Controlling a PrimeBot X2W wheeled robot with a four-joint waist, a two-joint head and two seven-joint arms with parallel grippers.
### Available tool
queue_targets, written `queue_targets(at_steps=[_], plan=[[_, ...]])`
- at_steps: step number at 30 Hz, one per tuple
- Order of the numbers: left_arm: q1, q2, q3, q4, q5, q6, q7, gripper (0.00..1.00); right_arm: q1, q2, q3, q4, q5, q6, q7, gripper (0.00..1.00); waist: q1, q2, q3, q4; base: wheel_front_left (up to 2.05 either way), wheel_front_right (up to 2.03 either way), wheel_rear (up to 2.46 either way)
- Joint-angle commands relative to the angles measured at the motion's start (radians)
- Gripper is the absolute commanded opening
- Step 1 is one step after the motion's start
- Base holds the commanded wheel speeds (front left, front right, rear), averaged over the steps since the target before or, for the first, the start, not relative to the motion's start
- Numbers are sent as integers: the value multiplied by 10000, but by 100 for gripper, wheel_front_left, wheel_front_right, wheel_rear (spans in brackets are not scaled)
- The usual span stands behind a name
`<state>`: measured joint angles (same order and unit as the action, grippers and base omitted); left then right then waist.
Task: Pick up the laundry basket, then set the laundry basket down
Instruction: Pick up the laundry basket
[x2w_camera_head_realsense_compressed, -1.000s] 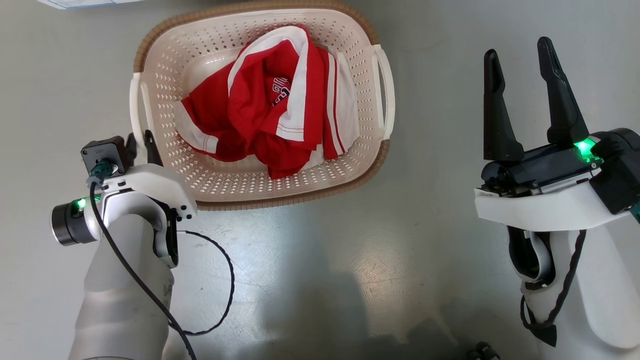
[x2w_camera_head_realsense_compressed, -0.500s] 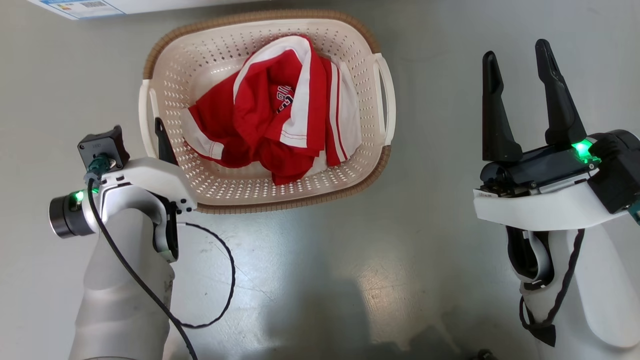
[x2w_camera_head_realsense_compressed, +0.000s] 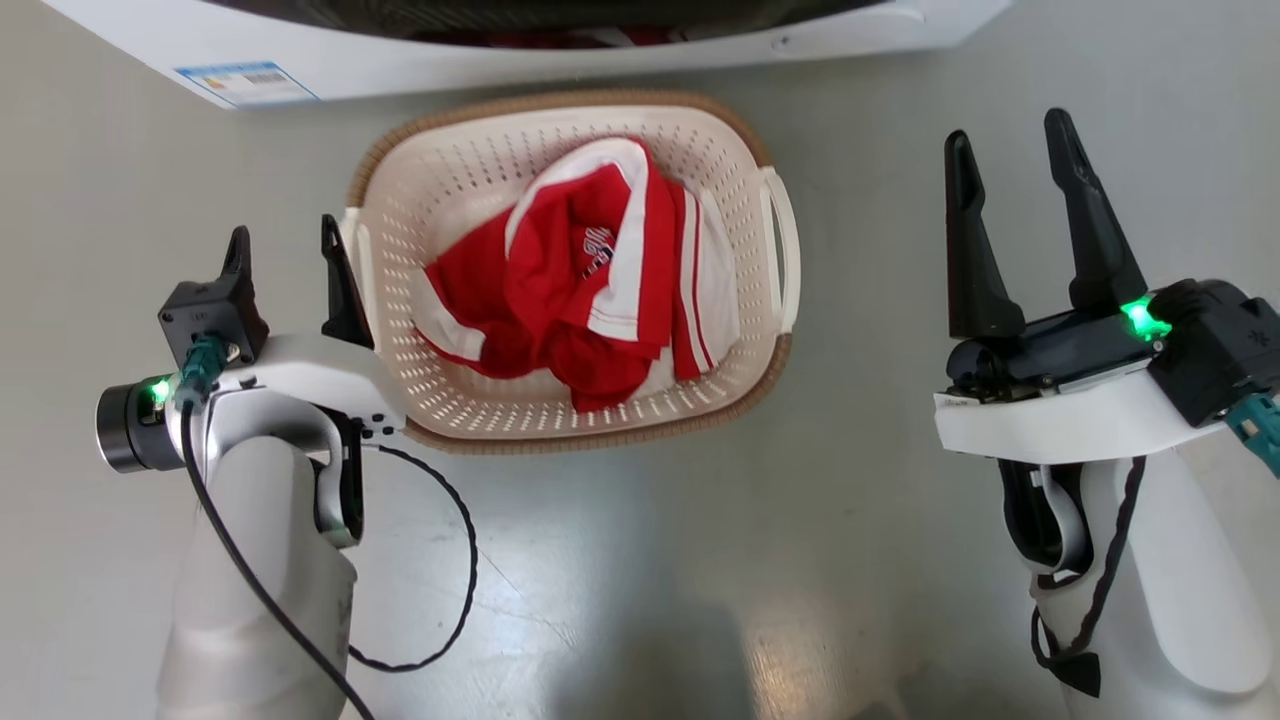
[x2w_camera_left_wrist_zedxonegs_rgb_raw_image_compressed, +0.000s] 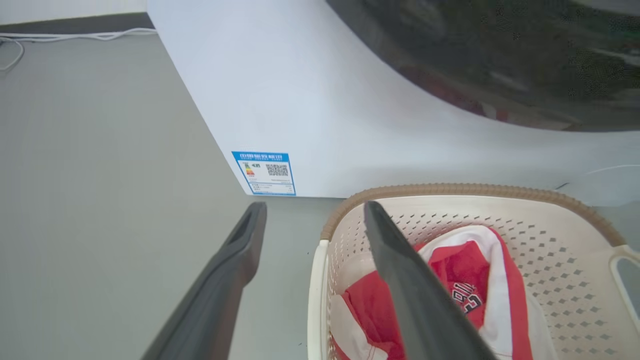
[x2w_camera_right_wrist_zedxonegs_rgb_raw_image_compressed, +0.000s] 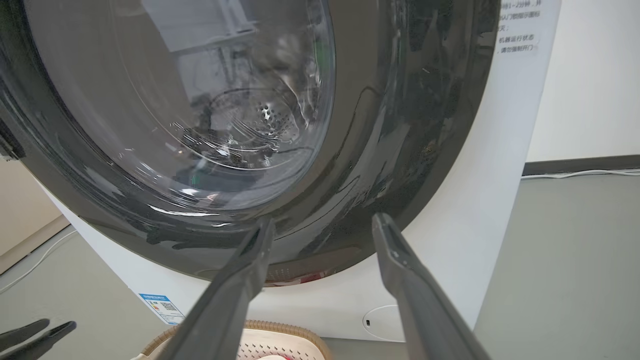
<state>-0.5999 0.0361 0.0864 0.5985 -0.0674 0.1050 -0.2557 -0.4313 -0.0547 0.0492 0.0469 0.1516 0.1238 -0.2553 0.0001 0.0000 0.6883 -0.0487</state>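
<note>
Washer (x2w_camera_head_realsense_compressed: 500, 60) close behind laundry basket (x2w_camera_head_realsense_compressed: 450, 190); open floor (x2w_camera_head_realsense_compressed: 880, 250) either side.

The left gripper (x2w_camera_head_realsense_compressed: 284, 240) is held at the lower left of the head view, its two dark fingers (x2w_camera_head_realsense_compressed: 345, 300) parted and pointed upward above a pale forearm (x2w_camera_head_realsense_compressed: 250, 600). The right gripper (x2w_camera_head_realsense_compressed: 1007, 135) is held at the right, its fingers likewise spread wide apart.

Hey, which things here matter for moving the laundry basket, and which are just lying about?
For the job:
laundry basket
left gripper, open at the basket's side
right gripper, open

Just lying about:
red-and-white garment in the basket
washing machine
blue label on it
</note>
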Motion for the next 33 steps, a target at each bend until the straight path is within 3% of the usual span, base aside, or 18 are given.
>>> queue_targets(at_steps=[1,14,33], plan=[[550,195,90,-579,102,-56,-61,100,299,45,227,-121,30,69,-65,100,0,0,-318,158,0,0,0],[2479,144,-836,-3504,-133,321,-61,100,989,45,169,376,3,69,-65,100,0,0,-1731,383,0,0,0],[5914,142,-1451,-5563,-226,791,-61,100,3087,45,413,800,247,69,-65,100,0,0,-4808,160,0,0,0]])
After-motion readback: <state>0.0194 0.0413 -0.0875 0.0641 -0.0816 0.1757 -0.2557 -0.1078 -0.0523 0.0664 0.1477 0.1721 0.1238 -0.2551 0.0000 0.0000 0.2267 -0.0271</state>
